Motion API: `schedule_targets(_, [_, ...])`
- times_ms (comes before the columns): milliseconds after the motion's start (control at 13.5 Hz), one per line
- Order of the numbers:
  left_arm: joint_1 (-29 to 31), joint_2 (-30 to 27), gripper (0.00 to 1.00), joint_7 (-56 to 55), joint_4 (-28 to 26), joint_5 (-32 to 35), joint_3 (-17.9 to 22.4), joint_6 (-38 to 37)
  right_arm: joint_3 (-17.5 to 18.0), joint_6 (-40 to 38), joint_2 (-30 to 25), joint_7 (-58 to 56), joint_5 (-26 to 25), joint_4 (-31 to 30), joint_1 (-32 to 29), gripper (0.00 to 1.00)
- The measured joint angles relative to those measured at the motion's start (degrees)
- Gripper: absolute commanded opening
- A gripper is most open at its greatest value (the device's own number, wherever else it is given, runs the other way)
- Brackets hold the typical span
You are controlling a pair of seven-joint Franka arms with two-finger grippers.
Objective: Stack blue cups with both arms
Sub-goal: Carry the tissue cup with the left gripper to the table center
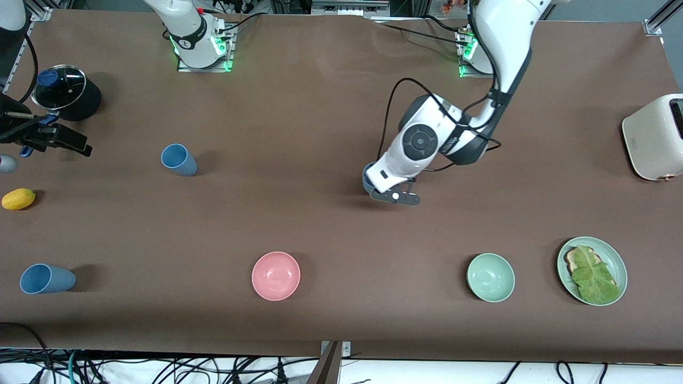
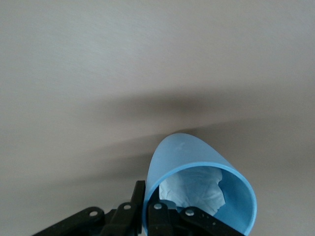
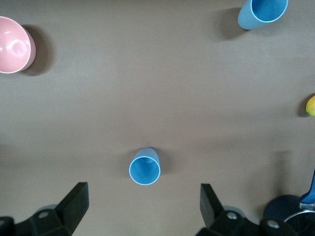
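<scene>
My left gripper [image 1: 380, 191] [image 2: 147, 209] is shut on the rim of a blue cup [image 1: 367, 180] [image 2: 197, 160] over the middle of the table, with one finger inside the cup and one outside. The cup is tilted and something pale shows inside it. A second blue cup [image 1: 179, 159] [image 3: 145, 168] stands upright toward the right arm's end. A third blue cup [image 1: 45, 279] [image 3: 262, 12] stands nearer the front camera at that end. My right gripper [image 1: 74, 145] [image 3: 142, 206] hangs open and empty, high above the table beside the second cup.
A black pot with a glass lid [image 1: 66, 93] and a yellow lemon [image 1: 18, 199] sit at the right arm's end. Along the near edge stand a pink bowl [image 1: 276, 276], a green bowl [image 1: 491, 277] and a plate [image 1: 622, 266] of toast and lettuce. A toaster [image 1: 653, 136] stands at the left arm's end.
</scene>
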Motion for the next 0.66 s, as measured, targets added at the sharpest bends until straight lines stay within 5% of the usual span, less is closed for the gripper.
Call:
schedule_targets(74, [-0.93, 0.5, 0.28, -0.18, 0.05, -0.23, -0.04, 0.14, -0.1, 0.0, 0.0, 0.0, 0.0, 0.0, 0.0, 1.0])
schedule_targets(148, [-1.63, 0.84, 0.99, -0.24, 0.08, -0.51, -0.07, 0.18, -0.16, 0.0, 0.0, 0.0, 0.0, 0.0, -0.02, 1.0])
schedule_targets(443, [-1.89, 0.76, 1.0, -1.83, 1.19, -0.68, 0.09, -0.82, -0.18, -0.1, 0.27, 0.0, -0.01, -0.2, -0.03, 1.0])
schedule_targets(664, [0.27, -4.07, 1.0, -3.26, 3.45, -0.67, 1.24, -9.26, 0.14, -0.76, 1.8, -2.01, -0.61, -0.94, 0.39, 1.0])
